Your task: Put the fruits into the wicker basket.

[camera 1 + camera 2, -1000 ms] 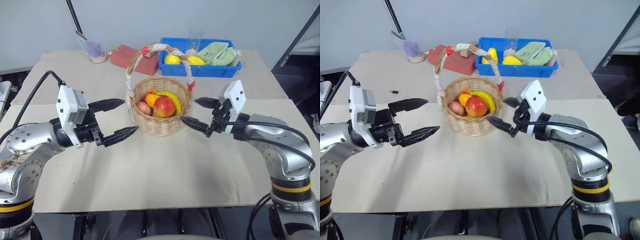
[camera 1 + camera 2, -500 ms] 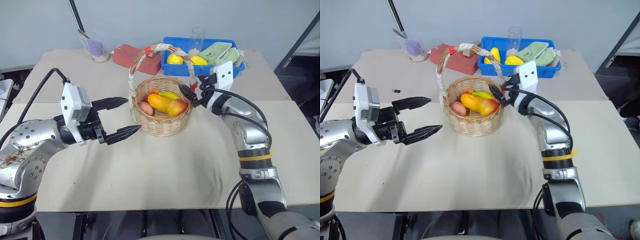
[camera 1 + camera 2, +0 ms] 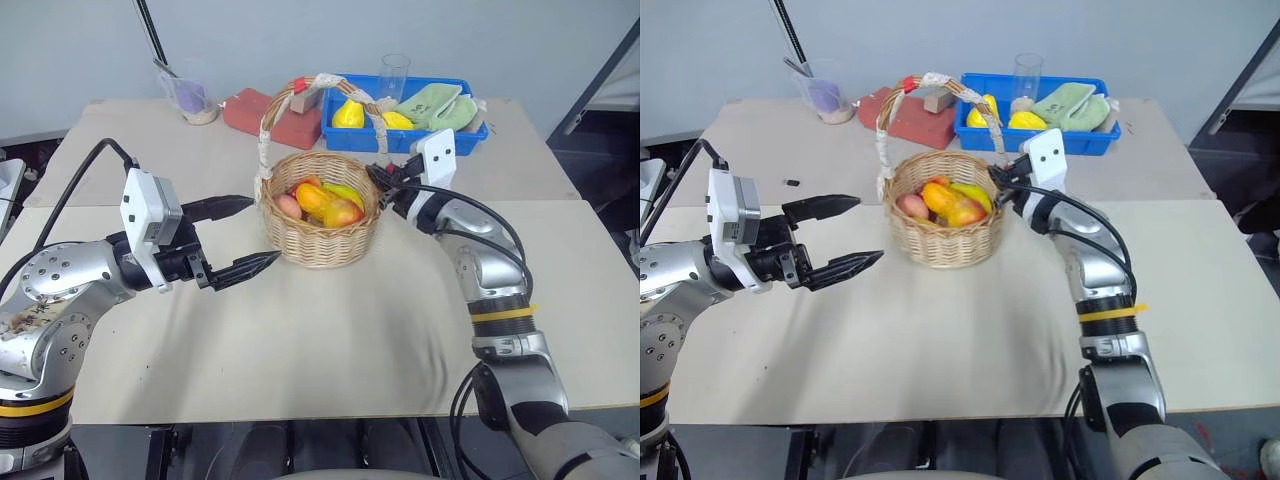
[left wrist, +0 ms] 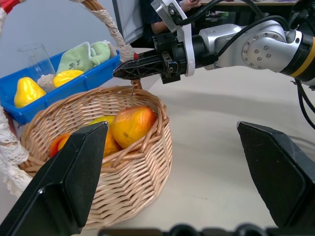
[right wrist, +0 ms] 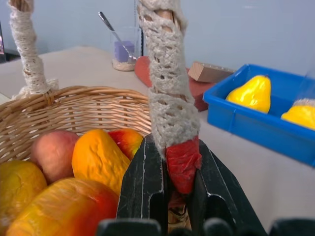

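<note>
Pinching the wicker basket (image 3: 318, 235) handle, right tool (image 5: 170, 184); no writing legible.

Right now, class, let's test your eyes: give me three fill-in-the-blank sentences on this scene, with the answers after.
1. The right gripper is shut on the basket's ____.
2. The fruits lie inside the ____.
3. The left gripper has its fingers ____.
4. Two yellow pears lie in the ____ tray.

Answers: handle; basket; open; blue
</note>
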